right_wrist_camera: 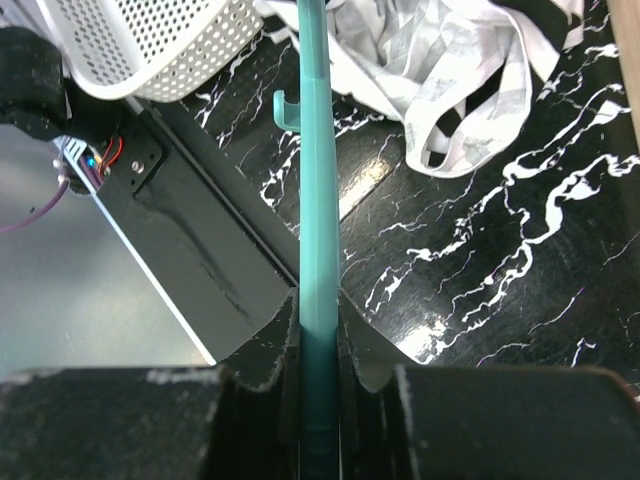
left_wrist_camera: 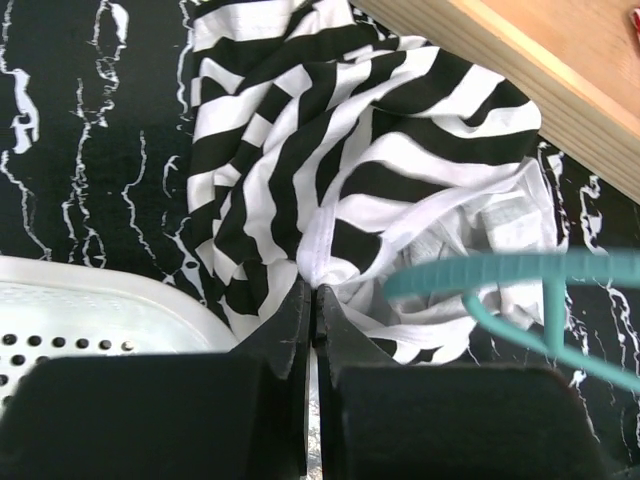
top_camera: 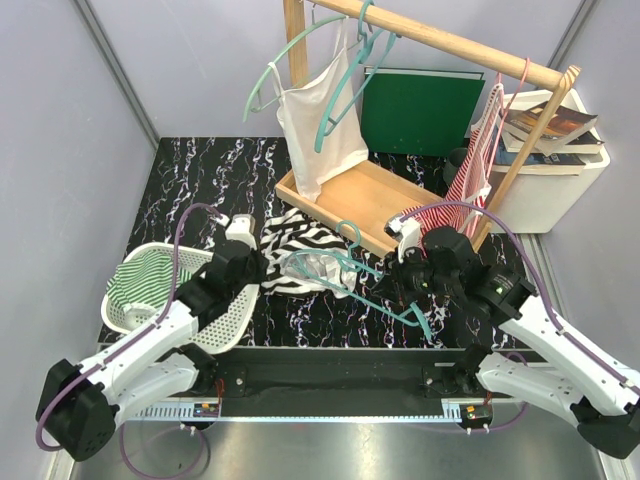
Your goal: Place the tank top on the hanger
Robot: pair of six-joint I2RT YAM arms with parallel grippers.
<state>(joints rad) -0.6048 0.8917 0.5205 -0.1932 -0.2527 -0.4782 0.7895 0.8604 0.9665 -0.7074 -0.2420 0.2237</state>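
Both grippers clenched: left gripper (left_wrist_camera: 313, 292) pinches a fold of the tank top (left_wrist_camera: 340, 150), bunched on the table (left_wrist_camera: 90, 150) beside the wooden base (left_wrist_camera: 520, 70); right gripper (right_wrist_camera: 320, 300) clamps the hanger (right_wrist_camera: 317, 170) bar.

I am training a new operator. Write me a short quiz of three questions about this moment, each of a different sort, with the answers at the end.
1. True or false: the left gripper is shut on a fold of the tank top.
2. What does the right gripper hold? A: a pink hanger. B: the teal hanger. C: a book.
3. Fill the gap: the white basket stands on the ___ arm's side of the table.
Key: 1 true; 2 B; 3 left.
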